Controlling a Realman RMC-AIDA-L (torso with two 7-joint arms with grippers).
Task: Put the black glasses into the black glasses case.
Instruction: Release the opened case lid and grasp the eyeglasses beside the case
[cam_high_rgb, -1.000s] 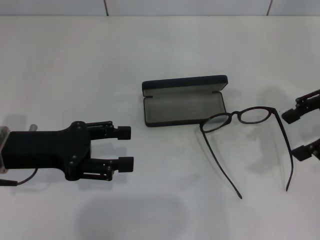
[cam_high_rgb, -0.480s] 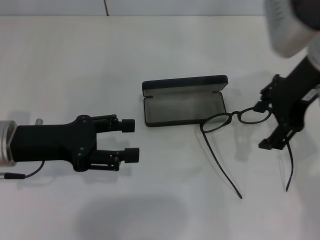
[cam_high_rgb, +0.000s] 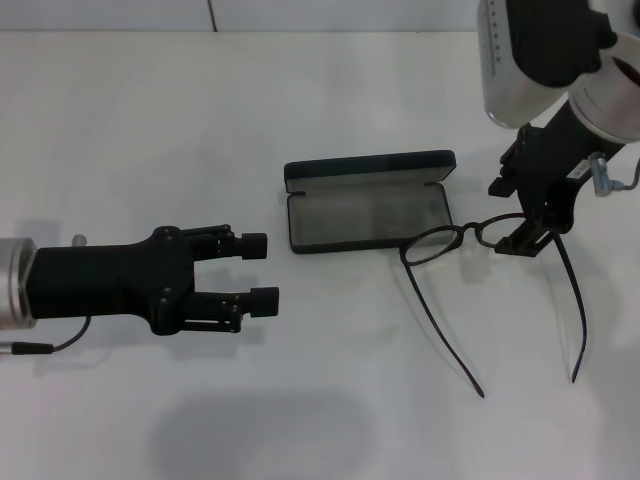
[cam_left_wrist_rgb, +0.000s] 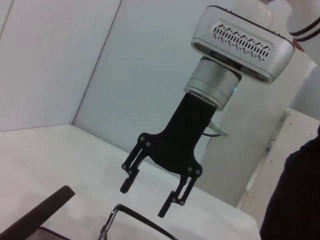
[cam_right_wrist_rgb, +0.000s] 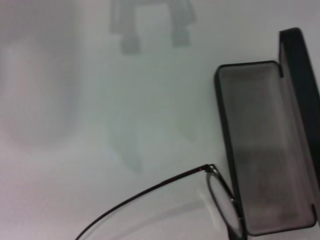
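Glasses first: your black glasses (cam_high_rgb: 470, 238) lie unfolded on the white worktop (cam_high_rgb: 330, 100) toward its right edge, one lens touching the front right corner of the black glasses case (cam_high_rgb: 367, 204), which sits open at mid-worktop. Your right gripper (cam_high_rgb: 512, 216) hangs over the right lens, fingers spread, holding nothing. Your left gripper (cam_high_rgb: 259, 270) hovers near the left edge, likewise spread and empty.

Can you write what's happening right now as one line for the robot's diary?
right gripper: open, above black glasses | black glasses case: open | left gripper: open, idle
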